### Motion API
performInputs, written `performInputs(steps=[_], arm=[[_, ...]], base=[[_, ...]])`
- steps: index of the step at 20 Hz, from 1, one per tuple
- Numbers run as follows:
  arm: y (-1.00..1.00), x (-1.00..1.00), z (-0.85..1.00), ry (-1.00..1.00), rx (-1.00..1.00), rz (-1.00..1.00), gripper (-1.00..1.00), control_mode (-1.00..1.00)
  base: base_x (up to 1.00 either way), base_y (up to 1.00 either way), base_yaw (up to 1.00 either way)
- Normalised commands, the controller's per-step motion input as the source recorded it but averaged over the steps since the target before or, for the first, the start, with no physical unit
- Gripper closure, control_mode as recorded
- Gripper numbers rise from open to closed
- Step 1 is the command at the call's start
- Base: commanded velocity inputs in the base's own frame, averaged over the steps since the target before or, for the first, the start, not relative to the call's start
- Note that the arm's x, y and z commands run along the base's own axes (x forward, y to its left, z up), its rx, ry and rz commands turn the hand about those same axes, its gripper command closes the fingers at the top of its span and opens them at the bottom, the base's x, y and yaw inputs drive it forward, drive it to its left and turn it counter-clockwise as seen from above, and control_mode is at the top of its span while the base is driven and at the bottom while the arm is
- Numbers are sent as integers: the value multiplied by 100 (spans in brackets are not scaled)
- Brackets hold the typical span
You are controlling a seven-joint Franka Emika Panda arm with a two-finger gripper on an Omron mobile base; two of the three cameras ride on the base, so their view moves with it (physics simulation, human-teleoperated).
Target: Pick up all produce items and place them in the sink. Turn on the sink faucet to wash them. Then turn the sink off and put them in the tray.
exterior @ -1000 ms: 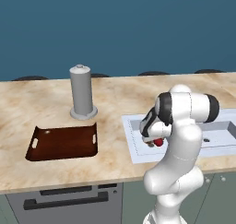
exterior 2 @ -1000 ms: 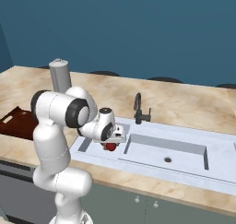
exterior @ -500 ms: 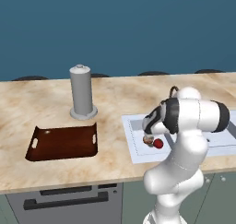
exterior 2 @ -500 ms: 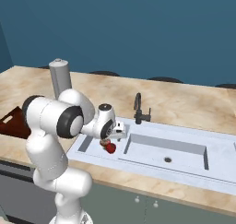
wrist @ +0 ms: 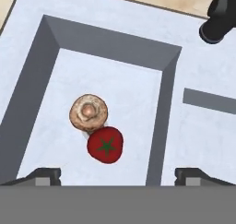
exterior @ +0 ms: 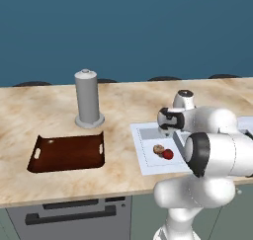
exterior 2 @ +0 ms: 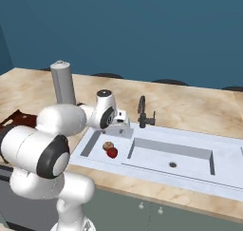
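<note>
The two produce items lie touching on the floor of the sink's left basin: a red tomato (wrist: 105, 145) (exterior: 168, 154) (exterior 2: 112, 152) and a tan mushroom (wrist: 88, 111) (exterior: 158, 149) (exterior 2: 108, 145). My gripper (wrist: 117, 174) (exterior 2: 121, 126) hangs open above that basin with nothing between its fingers. The pale sink (exterior 2: 190, 170) (exterior: 141, 157) has a wide flat rim (wrist: 115, 6). The black faucet (exterior 2: 144, 113) (wrist: 220, 18) stands at the back rim between the basins. The dark reddish-brown tray (exterior: 69, 152) (exterior 2: 14, 118) sits on the counter left of the sink.
A tall grey cylinder (exterior: 88, 98) (exterior 2: 63, 82) stands on the marble counter behind the tray. The right basin has a small drain hole (exterior 2: 172, 164). The counter's front edge runs just in front of the sink.
The jaws have opened and let go of the tomato, which now rests in the basin against the mushroom. The hand has pulled up and back from it.
</note>
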Motion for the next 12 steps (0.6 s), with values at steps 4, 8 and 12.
performInputs(steps=[4,8,12], arm=[[0,-20,100,-1,1,-1,-100,-100],[0,-26,100,-2,7,-1,-100,-100],[0,-22,100,0,19,-6,-100,-100]], base=[[0,0,0],[0,0,0],[0,0,0]])
